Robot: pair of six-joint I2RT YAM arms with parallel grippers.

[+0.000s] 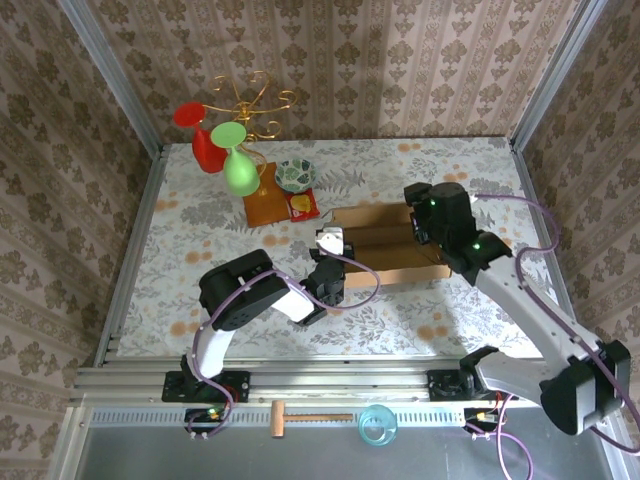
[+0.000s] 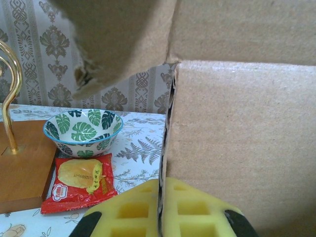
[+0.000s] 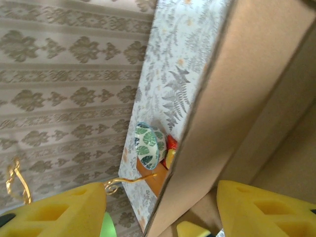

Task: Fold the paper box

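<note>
The paper box (image 1: 385, 250) is brown corrugated cardboard, partly raised into a shallow box at the table's middle right. My left gripper (image 1: 330, 243) is at its left end. In the left wrist view its yellow pads (image 2: 197, 210) are shut on the edge of an upright cardboard wall (image 2: 242, 138), with a flap hanging overhead. My right gripper (image 1: 424, 228) is at the box's right end. In the right wrist view it (image 3: 160, 212) stands open, its yellow fingers (image 3: 54, 212) wide apart on either side of a cardboard wall (image 3: 237, 98).
Left of the box lie a leaf-patterned bowl (image 1: 296, 176) and a red snack packet (image 1: 303, 205). Beside them is the gold wire stand's wooden base (image 1: 265, 205), with red (image 1: 205, 150) and green (image 1: 238, 172) pieces on the stand. A wooden mallet (image 1: 310, 417) and a clear ring (image 1: 378, 425) lie on the front rail.
</note>
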